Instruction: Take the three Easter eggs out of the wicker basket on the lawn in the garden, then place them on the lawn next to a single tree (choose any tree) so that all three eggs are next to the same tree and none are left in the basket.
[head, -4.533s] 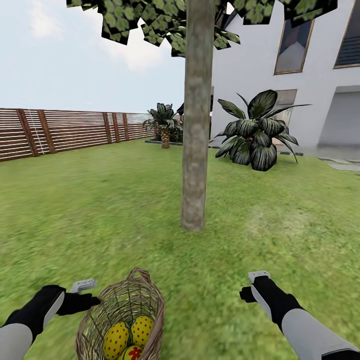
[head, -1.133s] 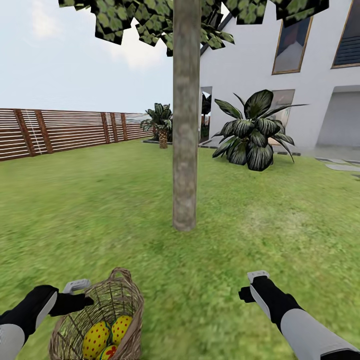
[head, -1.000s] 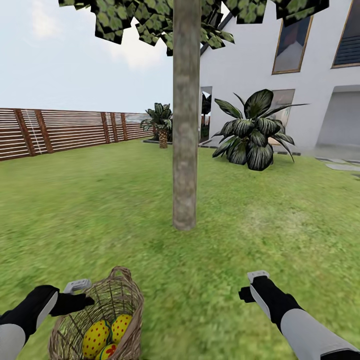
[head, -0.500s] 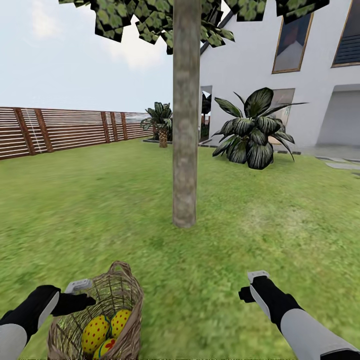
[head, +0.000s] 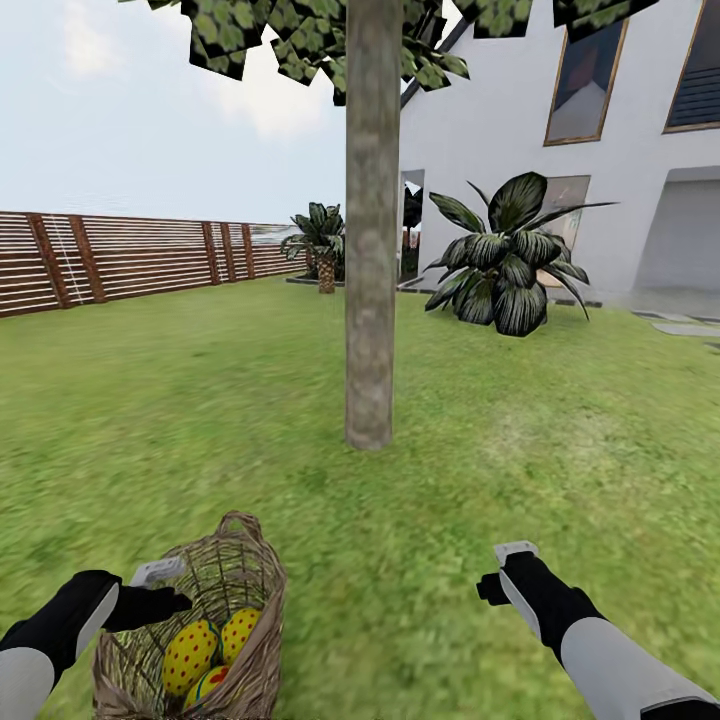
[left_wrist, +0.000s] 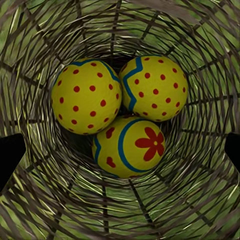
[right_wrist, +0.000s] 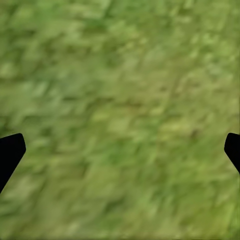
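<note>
The wicker basket (head: 258, 575) stands on the lawn (head: 520, 450) at the lower left, a short way in front of the tree (head: 370, 300). Three yellow Easter eggs lie inside it: two red-dotted ones (left_wrist: 86, 95) (left_wrist: 152, 87) and one with a red flower mark (left_wrist: 129, 147). They also show through the basket mouth in the head view (head: 190, 655). My left gripper (head: 165, 592) hovers at the basket's left rim, looking straight down into it, open (left_wrist: 122, 150) with its fingertips wide apart. My right gripper (head: 515, 562) hangs open over bare grass (right_wrist: 120, 100).
A brown slatted fence (head: 130, 262) runs along the far left. A large dark-leaved shrub (head: 505, 265) and a short palm (head: 325, 245) stand before the white house (head: 620, 180). Open grass lies all around the trunk.
The whole view has shifted a little, so the tree base and the basket sit slightly higher in the picture. Both grippers keep the same pose and the eggs stay in the basket.
</note>
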